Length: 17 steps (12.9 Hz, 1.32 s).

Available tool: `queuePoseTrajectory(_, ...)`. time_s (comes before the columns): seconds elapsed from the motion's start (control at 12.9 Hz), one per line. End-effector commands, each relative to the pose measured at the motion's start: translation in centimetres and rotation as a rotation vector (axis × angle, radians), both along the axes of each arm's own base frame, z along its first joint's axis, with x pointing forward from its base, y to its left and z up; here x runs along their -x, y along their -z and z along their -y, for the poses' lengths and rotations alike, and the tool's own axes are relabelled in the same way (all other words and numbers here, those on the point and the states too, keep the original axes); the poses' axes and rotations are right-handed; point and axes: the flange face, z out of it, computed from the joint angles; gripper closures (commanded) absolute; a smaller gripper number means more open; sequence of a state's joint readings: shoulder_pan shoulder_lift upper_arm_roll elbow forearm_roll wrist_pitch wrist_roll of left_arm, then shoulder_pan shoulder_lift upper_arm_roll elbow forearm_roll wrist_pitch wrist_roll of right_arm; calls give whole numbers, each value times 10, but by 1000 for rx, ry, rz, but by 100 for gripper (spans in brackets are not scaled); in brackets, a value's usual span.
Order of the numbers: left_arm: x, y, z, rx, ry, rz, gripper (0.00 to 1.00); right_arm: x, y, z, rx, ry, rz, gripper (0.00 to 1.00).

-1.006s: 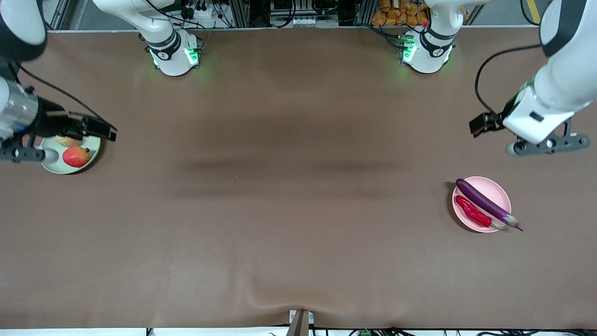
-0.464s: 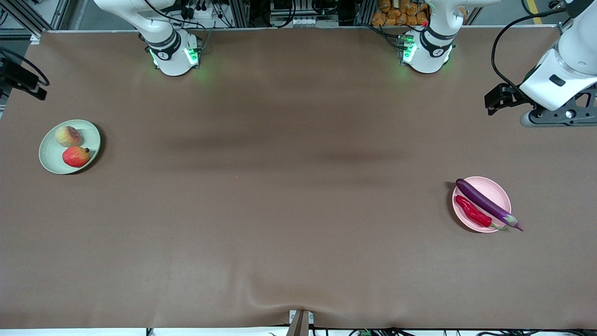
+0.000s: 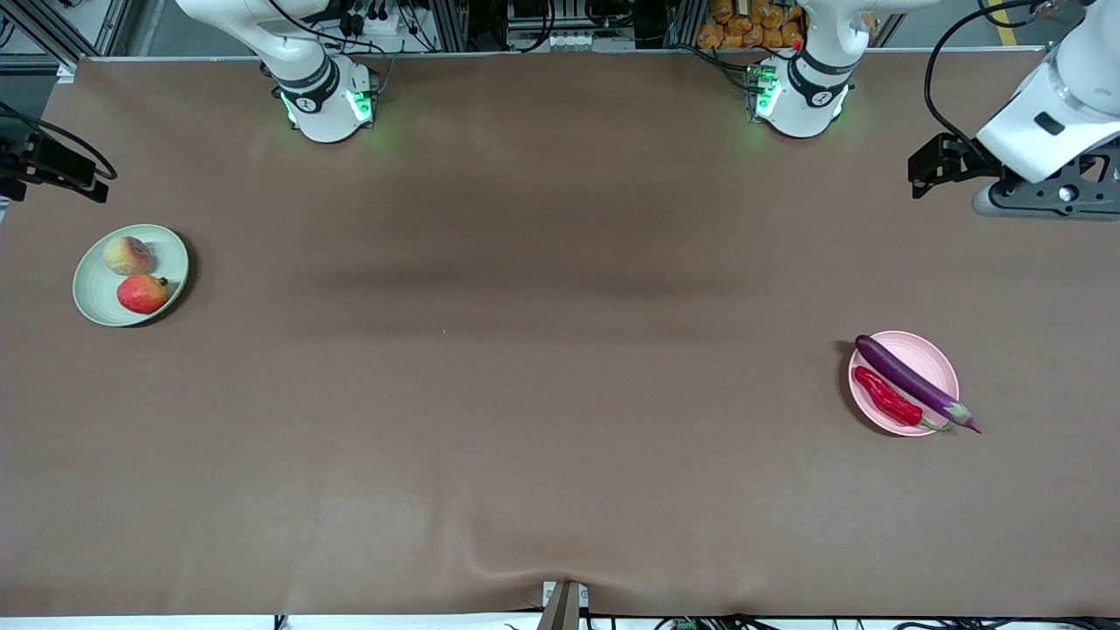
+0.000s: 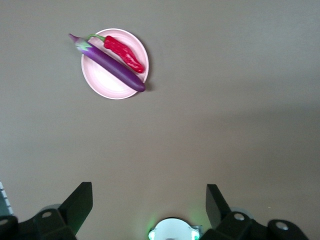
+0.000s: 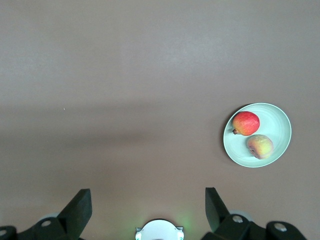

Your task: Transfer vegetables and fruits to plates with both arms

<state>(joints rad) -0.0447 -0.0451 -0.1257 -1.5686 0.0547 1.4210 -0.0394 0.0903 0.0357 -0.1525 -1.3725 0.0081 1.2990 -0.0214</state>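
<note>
Front view cuts off both arms at the frame's sides: the left gripper (image 4: pixel 149 207) hangs over the table's edge at the left arm's end, the right gripper (image 5: pixel 148 207) likewise at the right arm's end, both spread wide and empty. On the pink plate (image 3: pixel 938 359), eggplant (image 3: pixel 910 381) and chili (image 3: pixel 888 397) lie parallel on a diagonal, the eggplant's stem past the rim. The green plate (image 3: pixel 87 297) holds peach (image 3: pixel 128 255) and red fruit (image 3: pixel 143 294).

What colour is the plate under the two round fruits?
Pale green plate; the right wrist view shows it best.
</note>
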Motion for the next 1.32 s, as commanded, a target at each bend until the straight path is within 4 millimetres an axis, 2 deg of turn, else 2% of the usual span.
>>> queuePoseTrajectory(0.0, 6, -10, -7, 44, -8, -3, 0, 18, 1, 29, 21, 30, 41, 0)
queuePoseTrajectory(0.08, 6, -10, -7, 44, -6, -5, 0, 23, 6, 34, 11, 37, 58, 0)
queuePoseTrajectory(0.23, 6, -10, -7, 45, -2, -4, 0, 24, 5, 24, 19, 16, 63, 0)
queuePoseTrajectory(0.46, 4, -17, -8, 45, -15, 12, 0, 24, 4, 19, 22, 7, 59, 0)
queuePoseTrajectory(1.24, 3, -20, -14, 63, -24, 21, 0, 23, 6, 15, 9, 3, 59, 0)
